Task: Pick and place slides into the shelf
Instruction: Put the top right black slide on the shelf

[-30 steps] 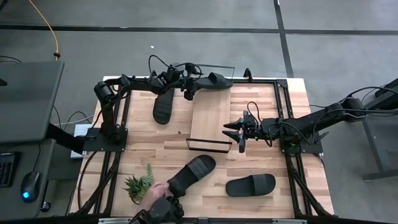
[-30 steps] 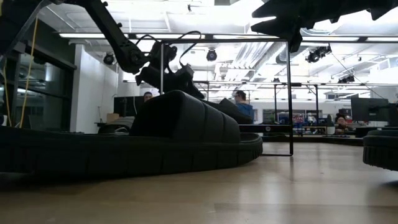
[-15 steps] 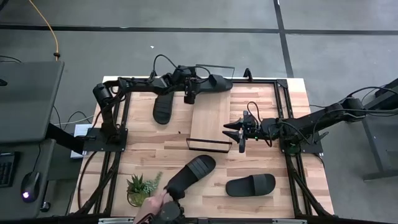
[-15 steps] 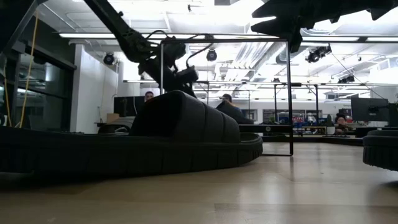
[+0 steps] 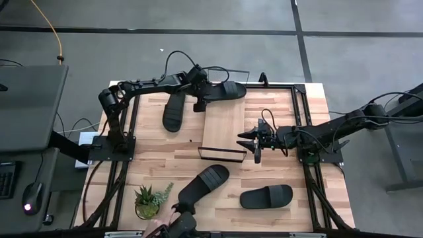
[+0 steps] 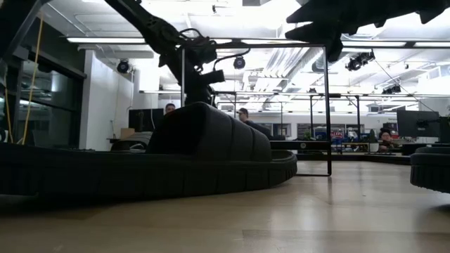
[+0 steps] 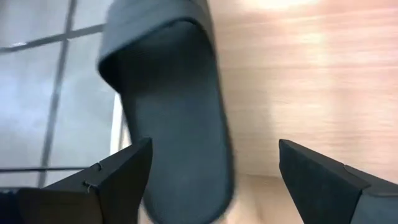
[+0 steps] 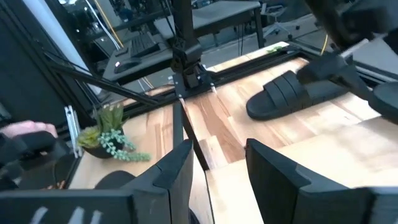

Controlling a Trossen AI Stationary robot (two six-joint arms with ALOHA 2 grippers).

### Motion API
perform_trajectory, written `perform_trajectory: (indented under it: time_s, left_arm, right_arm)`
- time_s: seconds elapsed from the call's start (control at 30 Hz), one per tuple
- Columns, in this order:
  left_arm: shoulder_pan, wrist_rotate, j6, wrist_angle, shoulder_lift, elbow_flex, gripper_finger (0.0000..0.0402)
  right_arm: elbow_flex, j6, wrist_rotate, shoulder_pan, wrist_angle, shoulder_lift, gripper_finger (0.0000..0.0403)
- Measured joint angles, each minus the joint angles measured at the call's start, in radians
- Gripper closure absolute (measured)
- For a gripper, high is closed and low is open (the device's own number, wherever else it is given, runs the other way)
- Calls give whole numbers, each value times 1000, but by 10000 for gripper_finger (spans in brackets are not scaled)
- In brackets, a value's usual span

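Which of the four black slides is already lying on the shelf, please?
The slide at the shelf's far end, under the open left gripper; the other three lie on the tabletop.

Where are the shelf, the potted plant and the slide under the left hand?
shelf (image 5: 225,125): high view, bare wood board.
potted plant (image 5: 147,198): high view, leaves.
slide under the left hand (image 5: 228,90): high view, strap band.

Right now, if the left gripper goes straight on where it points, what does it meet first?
Probably the slide at the shelf's far end: the left gripper points at it with jaws open. Depth is unclear.
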Motion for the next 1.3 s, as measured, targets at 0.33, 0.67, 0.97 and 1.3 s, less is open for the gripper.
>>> perform_trajectory:
  time_s: [0.33,0.67,0.97,1.3]
  left_arm:
    - [-109,15,-74,-81,-77,-1,73]
    - [-288,-87,-186,-118,-150,-1,73]
    - [-440,-176,-315,-110,-212,-82,73]
    - [-463,-207,-550,132,-520,-448,73]
  right_arm:
    - [0,-30,2,-87,-81,0,263]
    - [0,-165,-12,-211,-175,0,263]
    - [1,-245,-61,-323,-196,17,263]
    - [1,-339,-247,-441,-45,145,263]
